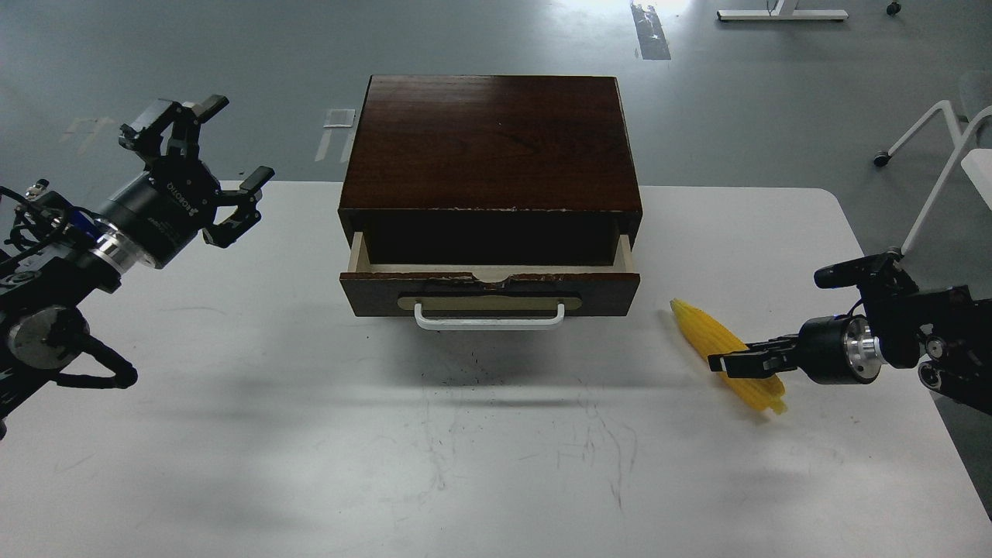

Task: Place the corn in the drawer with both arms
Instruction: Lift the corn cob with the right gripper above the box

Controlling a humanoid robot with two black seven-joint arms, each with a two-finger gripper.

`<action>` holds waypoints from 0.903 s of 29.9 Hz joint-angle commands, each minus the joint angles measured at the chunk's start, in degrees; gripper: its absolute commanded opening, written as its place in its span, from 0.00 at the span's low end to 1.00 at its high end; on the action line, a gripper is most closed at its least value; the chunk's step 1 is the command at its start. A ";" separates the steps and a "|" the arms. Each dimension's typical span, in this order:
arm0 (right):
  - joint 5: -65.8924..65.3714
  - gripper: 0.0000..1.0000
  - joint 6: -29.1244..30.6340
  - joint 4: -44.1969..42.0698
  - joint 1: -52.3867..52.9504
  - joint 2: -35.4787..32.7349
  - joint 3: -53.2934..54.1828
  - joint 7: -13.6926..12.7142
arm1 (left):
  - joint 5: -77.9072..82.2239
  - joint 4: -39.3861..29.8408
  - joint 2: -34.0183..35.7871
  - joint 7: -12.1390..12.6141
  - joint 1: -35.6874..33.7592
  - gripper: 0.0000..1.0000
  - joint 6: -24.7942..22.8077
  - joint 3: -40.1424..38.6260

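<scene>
Head view: bright yellow ribbed plastic corn cob point(717, 339) at four o'clock from partly open dark brown wooden drawer point(490, 291); left gripper point(213, 151) spread wide, right gripper's opening impossible to tell over cob.

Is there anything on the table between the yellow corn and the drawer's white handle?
No. In the head view, only bare white table lies between the corn and the handle.

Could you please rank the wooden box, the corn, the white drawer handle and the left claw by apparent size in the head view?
1. Wooden box.
2. Left claw.
3. Corn.
4. White handle.
</scene>
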 commanded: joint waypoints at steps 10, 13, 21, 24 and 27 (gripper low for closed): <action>0.44 0.08 -0.08 3.00 11.12 -5.20 0.61 0.00 | 0.00 0.01 0.00 0.00 0.01 0.99 -0.08 -1.05; 0.53 0.08 -0.08 4.84 17.01 -6.17 0.53 0.00 | 0.00 0.01 0.09 0.00 0.01 0.99 -0.17 -1.14; -0.52 0.09 0.36 8.70 34.94 -5.05 -2.10 0.00 | 0.00 0.01 -0.09 0.00 0.01 0.99 -0.35 -2.10; -0.70 0.09 0.36 10.56 41.81 -0.65 -7.02 0.00 | 0.00 0.01 -0.09 0.00 0.01 0.99 -0.35 -2.11; -0.79 0.09 0.27 12.57 48.66 6.01 -11.94 0.00 | 0.00 -0.07 -0.09 0.00 0.01 0.99 -0.35 -2.11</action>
